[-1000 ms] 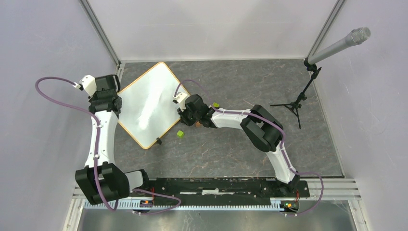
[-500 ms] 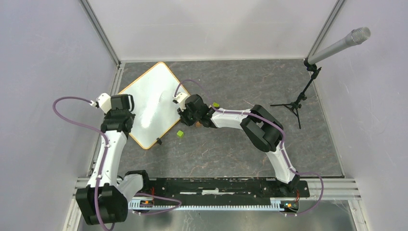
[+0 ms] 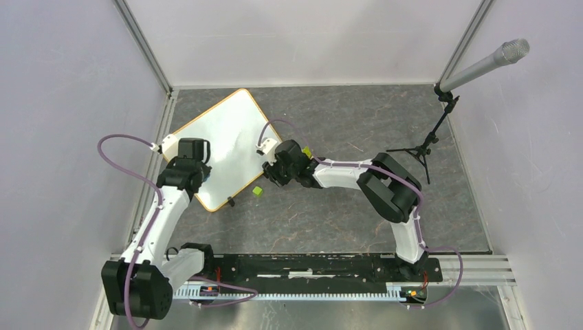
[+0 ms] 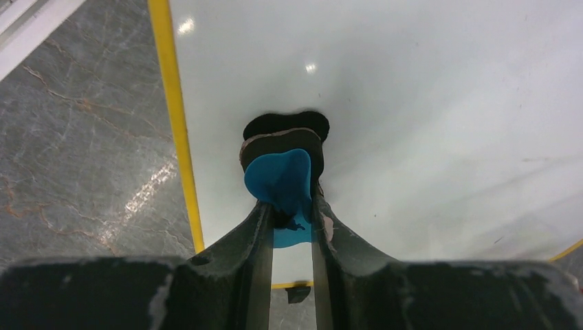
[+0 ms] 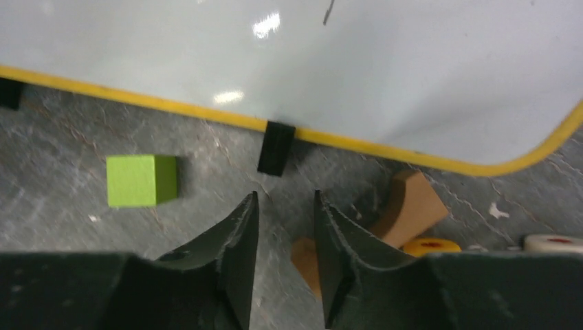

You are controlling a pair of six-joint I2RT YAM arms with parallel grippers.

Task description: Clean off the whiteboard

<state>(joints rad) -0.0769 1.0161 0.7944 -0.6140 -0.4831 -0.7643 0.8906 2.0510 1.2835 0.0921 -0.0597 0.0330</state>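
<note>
The whiteboard [image 3: 227,141] lies tilted on the grey table at the back left, white with a yellow-orange rim. Its surface [image 4: 426,124] looks nearly bare, apart from a short dark stroke near the far side in the right wrist view. My left gripper [image 3: 194,172] is shut on a blue-backed eraser [image 4: 280,177], whose dark pad rests on the board close to its left rim. My right gripper [image 5: 285,199] hovers over the table just off the board's near-right rim [image 5: 206,110], slightly open with nothing between its fingers.
A green cube [image 3: 257,192] sits on the table beside a black clip [image 5: 276,148] on the board's rim. A brown wooden block [image 5: 412,206] and a yellow disc [image 5: 430,245] lie by my right gripper. A microphone stand [image 3: 426,144] stands at the back right.
My left arm has drawn the eraser from the board's far-left corner toward its near side. The board has slid a little to the right. My right gripper has opened and backed off the rim.
</note>
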